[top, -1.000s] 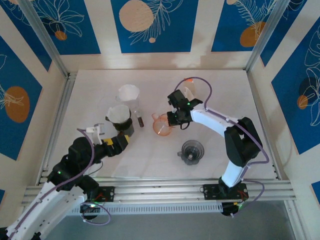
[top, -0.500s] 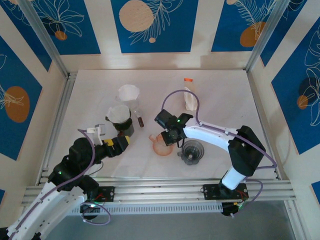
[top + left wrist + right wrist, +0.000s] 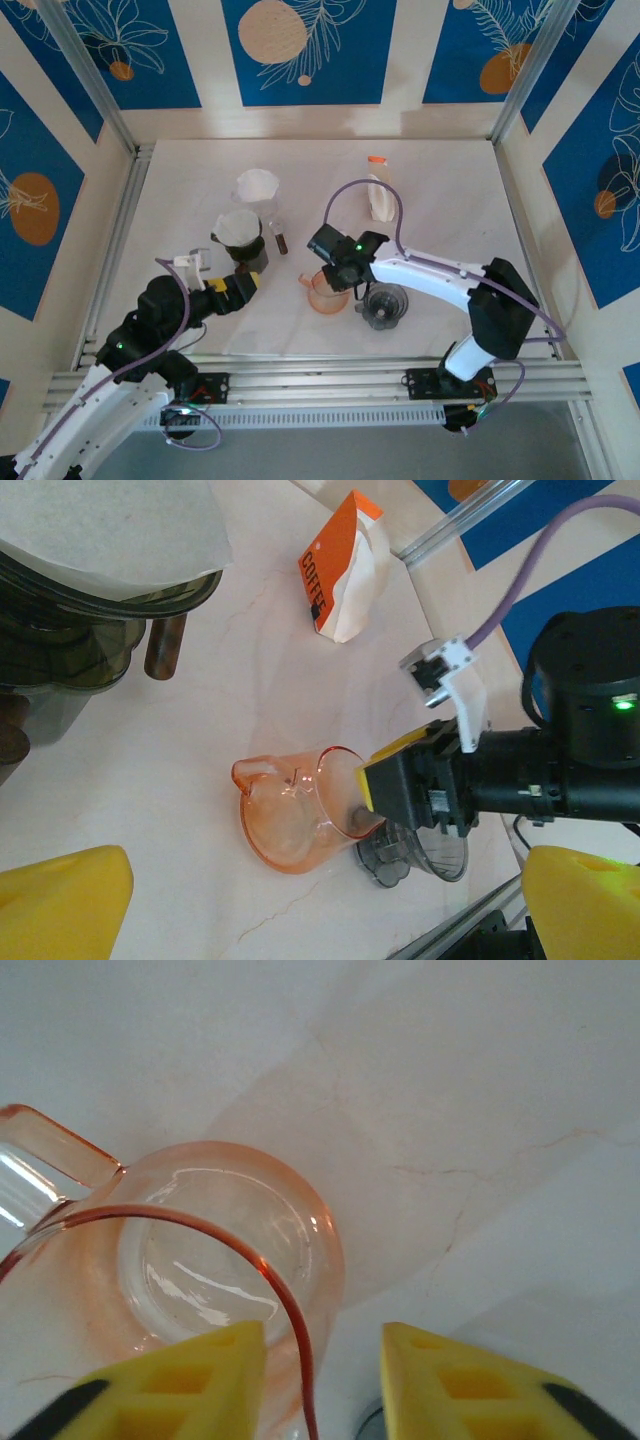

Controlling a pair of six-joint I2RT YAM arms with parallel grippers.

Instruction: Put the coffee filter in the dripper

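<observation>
Top external: orange cup [image 3: 325,291] sits mid-table, right gripper [image 3: 340,275] directly on it. Right wrist view: yellow fingers [image 3: 150,1380] stand partly apart astride the cup rim, with a gap on both sides of the wall. Reads as a loose straddle, not a clamp. Cup mouth faces the wrist camera, handle tab at 10 o'clock. In the left wrist view it looks a bit tipped; can't tell for sure.

Coffee filter [image 3: 238,228] is white paper seated in a dark holder [image 3: 250,255], at 10 o'clock from the cup and well apart from it. A second white cone [image 3: 257,186] stands just behind it at 12 o'clock; can't tell whether it is a spare filter.

Left gripper [image 3: 243,284] is spread fully wide and holds nothing. The filter is at 12 o'clock from it, just beside, so the left arm is clearly nearer. From the filter, the cup lies at 4 o'clock. Judgement: the left arm stays parked and the filter stays where it is; the right arm sits over the mouth and does the moving.

Coffee bag [image 3: 378,197] and grey round piece [image 3: 384,304] are well apart from the filter.
</observation>
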